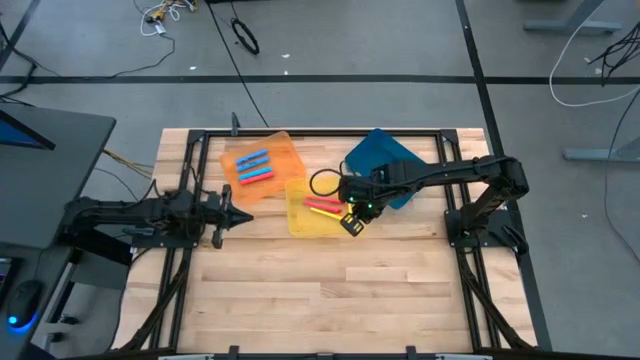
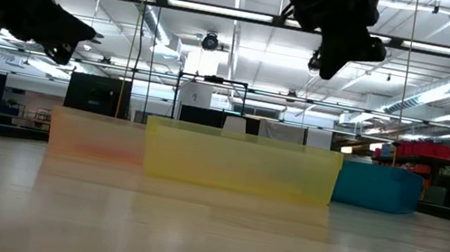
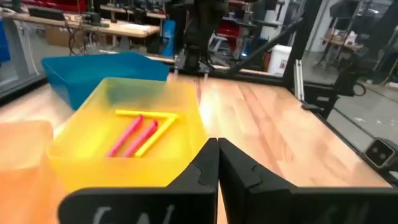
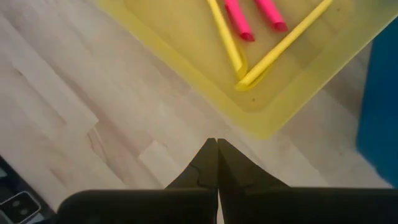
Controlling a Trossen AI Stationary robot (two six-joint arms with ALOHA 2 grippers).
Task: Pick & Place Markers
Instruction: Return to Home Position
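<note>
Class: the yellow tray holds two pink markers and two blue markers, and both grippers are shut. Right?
No. The yellow tray holds two pink markers and two yellow markers, not blue; the right wrist view shows it. The left gripper and right gripper are indeed shut.

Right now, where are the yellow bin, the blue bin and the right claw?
yellow bin (image 1: 299, 225), high view, bare floor near one corner.
blue bin (image 1: 385, 150), high view, bare inside floor.
right claw (image 4: 213, 144), right wrist view, where its shut fingertips meet.

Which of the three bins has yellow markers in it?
The yellow bin, between the orange bin and blue bin: two yellow markers lie inside with pink markers.
</note>
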